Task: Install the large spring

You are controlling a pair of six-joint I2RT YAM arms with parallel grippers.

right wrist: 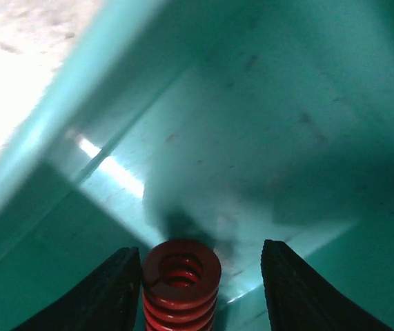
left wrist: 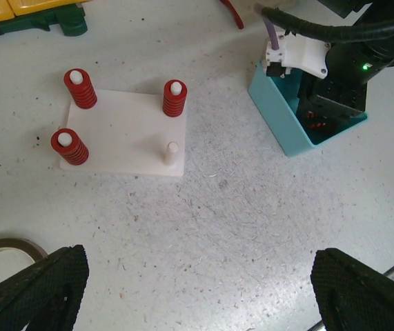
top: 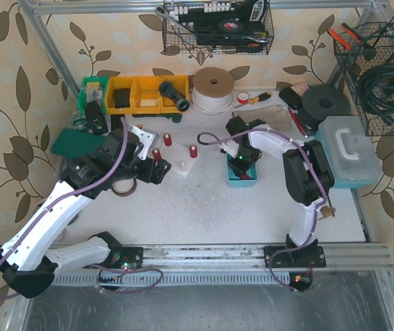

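Observation:
A white base plate (left wrist: pixel 124 131) lies on the table with four pegs. Three red springs (left wrist: pixel 79 88) (left wrist: pixel 174 98) (left wrist: pixel 69 146) sit on pegs; the near right peg (left wrist: pixel 172 153) is bare. My left gripper (left wrist: pixel 200 289) is open and empty, hovering near the plate (top: pixel 180 167). My right gripper (right wrist: pixel 200 289) is down inside the teal bin (top: pixel 241 181), open, with a large red spring (right wrist: pixel 181 283) between its fingers. The spring touches the left finger (right wrist: pixel 110 293) and stands apart from the right one (right wrist: pixel 297 289).
The teal bin (left wrist: pixel 272 103) stands right of the plate. A brown tape ring (top: pixel 123 186) lies by the left arm. Yellow bins (top: pixel 141 93) and a cord spool (top: pixel 214 86) stand at the back. A grey toolbox (top: pixel 348 148) sits at right.

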